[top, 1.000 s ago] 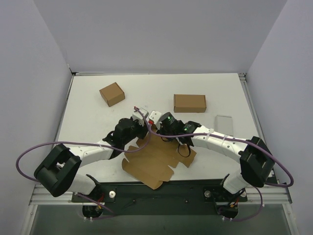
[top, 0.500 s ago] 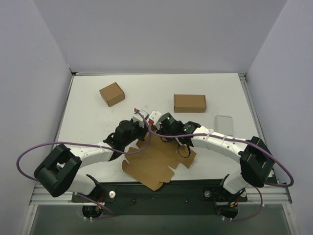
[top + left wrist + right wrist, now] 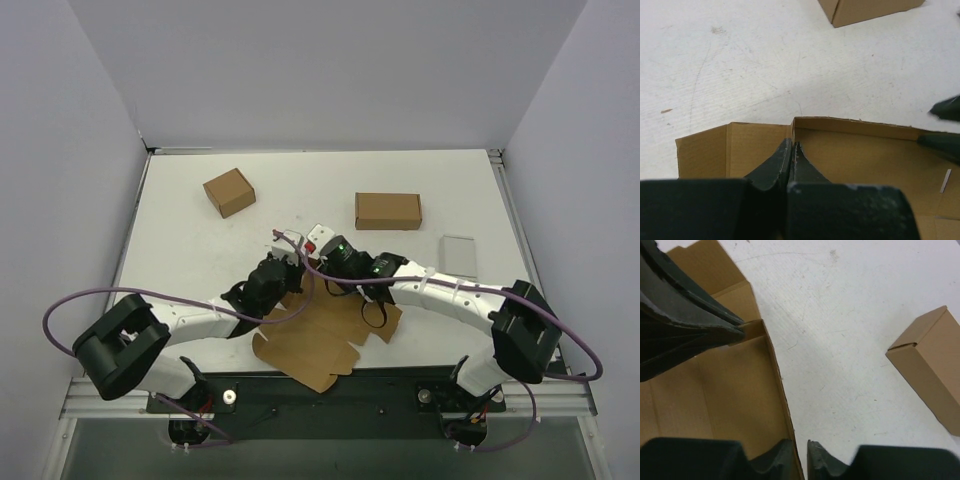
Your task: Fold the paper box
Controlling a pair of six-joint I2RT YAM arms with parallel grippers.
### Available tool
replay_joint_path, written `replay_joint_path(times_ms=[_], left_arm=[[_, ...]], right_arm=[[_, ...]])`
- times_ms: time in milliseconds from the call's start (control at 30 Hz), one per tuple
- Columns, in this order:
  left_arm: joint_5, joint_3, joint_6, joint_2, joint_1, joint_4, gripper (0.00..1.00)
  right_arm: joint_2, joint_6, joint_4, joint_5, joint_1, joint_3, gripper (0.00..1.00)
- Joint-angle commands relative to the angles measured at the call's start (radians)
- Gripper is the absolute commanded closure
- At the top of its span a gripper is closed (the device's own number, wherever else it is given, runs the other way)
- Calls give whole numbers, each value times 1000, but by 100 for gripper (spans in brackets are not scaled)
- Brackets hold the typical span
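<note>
Left pincer (image 3: 791, 147) has closed over the last second and now sits clamped on the paper box (image 3: 315, 340), nipping the raised back wall at the corner where a side flap begins. Across the same second the right pincer (image 3: 801, 452) has gone from clamped to slightly parted, its fingertips straddling the wall's edge further toward 3 o'clock, with bare bench (image 3: 200, 250) showing in the gap. The box itself lies mostly flat at the 6 o'clock side of the bench, between the two arms, with only that 12 o'clock wall standing. This reads as a handover: the left now keeps the wall upright, which probably frees the right to work a side flap. Most panels are unfolded, so the task looks early.
</note>
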Motion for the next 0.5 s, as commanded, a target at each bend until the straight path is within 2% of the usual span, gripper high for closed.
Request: replay_joint_path(times_ms=[0, 67, 100, 167, 267, 333, 467], left_arm=[[-118, 7, -12, -69, 6, -47, 100], [-136, 4, -1, -87, 6, -68, 100], [-147, -5, 2, -106, 6, -71, 100], [-176, -19, 3, -118, 7, -73, 100], [-193, -48, 6, -137, 7, -47, 100], [-195, -77, 12, -149, 1, 4, 100], [-241, -108, 48, -163, -22, 67, 100]], right_arm=[[-103, 100, 17, 130, 7, -29, 61], [-156, 185, -7, 177, 7, -39, 49], [-179, 219, -27, 185, 7, -45, 39], [-254, 282, -43, 187, 7, -69, 34], [-346, 463, -60, 158, 7, -97, 31], [-388, 663, -52, 118, 7, -111, 28], [-394, 970, 49, -38, 5, -164, 35]])
